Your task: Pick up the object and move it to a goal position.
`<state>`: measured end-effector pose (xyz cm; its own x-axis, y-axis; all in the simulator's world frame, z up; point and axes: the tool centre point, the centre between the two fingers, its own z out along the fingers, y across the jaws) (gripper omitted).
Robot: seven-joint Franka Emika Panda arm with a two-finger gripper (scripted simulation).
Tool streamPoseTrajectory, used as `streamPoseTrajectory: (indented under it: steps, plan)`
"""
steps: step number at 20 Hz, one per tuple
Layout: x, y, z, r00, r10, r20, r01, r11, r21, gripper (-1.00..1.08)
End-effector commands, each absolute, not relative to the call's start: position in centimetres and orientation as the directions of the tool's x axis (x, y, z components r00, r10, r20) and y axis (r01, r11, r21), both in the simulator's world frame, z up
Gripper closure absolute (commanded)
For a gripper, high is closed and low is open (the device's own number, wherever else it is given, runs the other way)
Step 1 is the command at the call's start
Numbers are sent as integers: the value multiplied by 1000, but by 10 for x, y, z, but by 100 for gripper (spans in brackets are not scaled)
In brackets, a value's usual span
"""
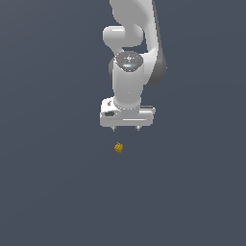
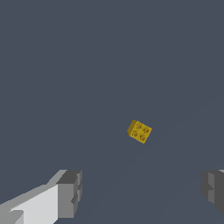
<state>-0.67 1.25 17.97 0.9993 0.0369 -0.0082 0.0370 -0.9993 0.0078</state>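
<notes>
1. Your gripper (image 1: 126, 129) hangs with its jaws spread wide and nothing between them; in the wrist view the two grey fingertips (image 2: 70, 194) stand far apart near opposite edges of the picture.
2. The fingers touch nothing, and only bare dark surface shows between them.
3. You see the yellow-orange block (image 1: 118, 147) apart from the gripper: in the exterior view it sits just below the fingertips, slightly toward the exterior view's left.
4. In the wrist view the block (image 2: 139, 131) sits turned at an angle, with four small round dark marks on its upper face.
5. The far fingertip is cut off by the wrist picture's edge, and the arm's (image 1: 136, 29) upper part runs out of the exterior view.
</notes>
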Motion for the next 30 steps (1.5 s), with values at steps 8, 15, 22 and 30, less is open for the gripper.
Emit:
streamPoseTrajectory:
  steps: [8, 15, 22, 30]
  plan:
    - [-3, 22, 187, 1000, 15, 17, 15, -1000, -4, -92]
    - [-2, 24, 189, 1000, 8, 24, 8, -1000, -8, -92]
    - [0, 20, 175, 999, -47, 21, -46, -999, -11, -92]
    - [3, 4, 132, 977, -211, 9, -211, -977, -14, -92]
